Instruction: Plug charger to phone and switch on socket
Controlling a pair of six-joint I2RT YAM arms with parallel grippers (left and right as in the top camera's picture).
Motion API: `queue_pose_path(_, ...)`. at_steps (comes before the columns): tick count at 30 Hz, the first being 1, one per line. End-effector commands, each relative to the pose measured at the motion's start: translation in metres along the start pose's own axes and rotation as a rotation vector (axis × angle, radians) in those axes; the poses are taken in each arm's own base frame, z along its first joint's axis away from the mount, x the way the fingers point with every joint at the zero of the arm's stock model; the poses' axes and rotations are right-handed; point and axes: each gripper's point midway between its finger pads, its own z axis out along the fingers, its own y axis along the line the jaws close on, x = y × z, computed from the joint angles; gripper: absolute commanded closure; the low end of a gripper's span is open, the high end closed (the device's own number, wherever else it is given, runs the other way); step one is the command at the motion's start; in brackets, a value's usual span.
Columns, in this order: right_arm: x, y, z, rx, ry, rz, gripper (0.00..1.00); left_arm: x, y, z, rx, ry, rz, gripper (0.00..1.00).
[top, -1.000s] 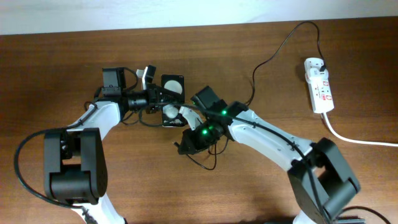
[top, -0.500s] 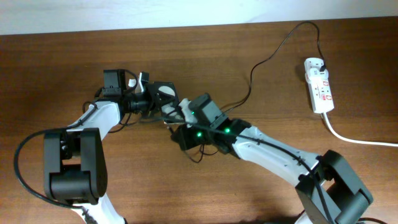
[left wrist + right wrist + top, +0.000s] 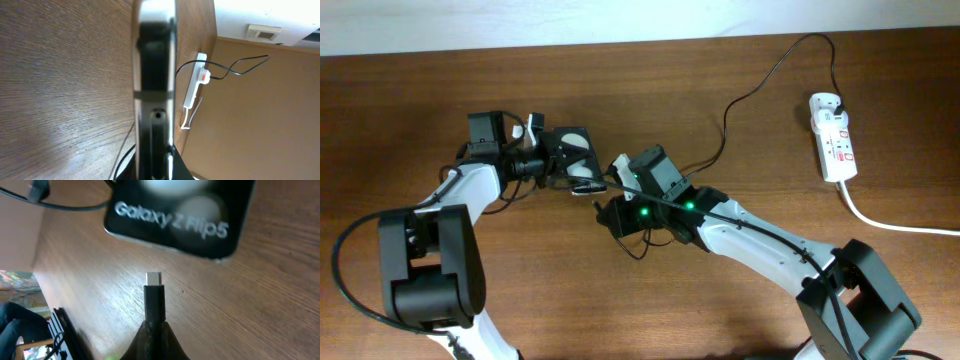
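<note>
Wood tbl [image 3: 420, 100]: phone [image 3: 175, 220] cropped, charger [image 3: 154, 300] part-hidden.

Phone [image 3: 576, 158]: small black glossy slab, left of table centre, pinched in the left gripper [image 3: 553, 164]. Face tilted; two white round reflections show from above. Lettering "Galaxy Z Flip5" reads in the right wrist view.

Charger [image 3: 728, 125]: thin black cable running from the socket, looping toward the table's back edge, then down to centre. Its plug tip [image 3: 154, 300], black with a silver end, is clamped in the right gripper [image 3: 154, 326]. It points at the phone's edge, near but apart, not inserted.

Socket [image 3: 833, 138]: white strip with red switch marks, far right. A black plug sits in its far end and a thick white cord [image 3: 880, 222] leaves the near end.
</note>
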Motion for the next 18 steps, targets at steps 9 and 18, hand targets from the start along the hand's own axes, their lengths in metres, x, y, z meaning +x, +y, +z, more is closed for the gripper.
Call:
queue_pose_path(9, -0.014, 0.003, -0.003, 0.005, -0.064, 0.015, 0.96, 0.012, -0.025, -0.005, 0.081, 0.057, -0.005, 1.00)
queue_pose_path(18, -0.023, 0.000, -0.004, 0.026, -0.108, 0.052, 0.96, 0.014, -0.027, -0.005, 0.092, 0.071, -0.027, 1.00)
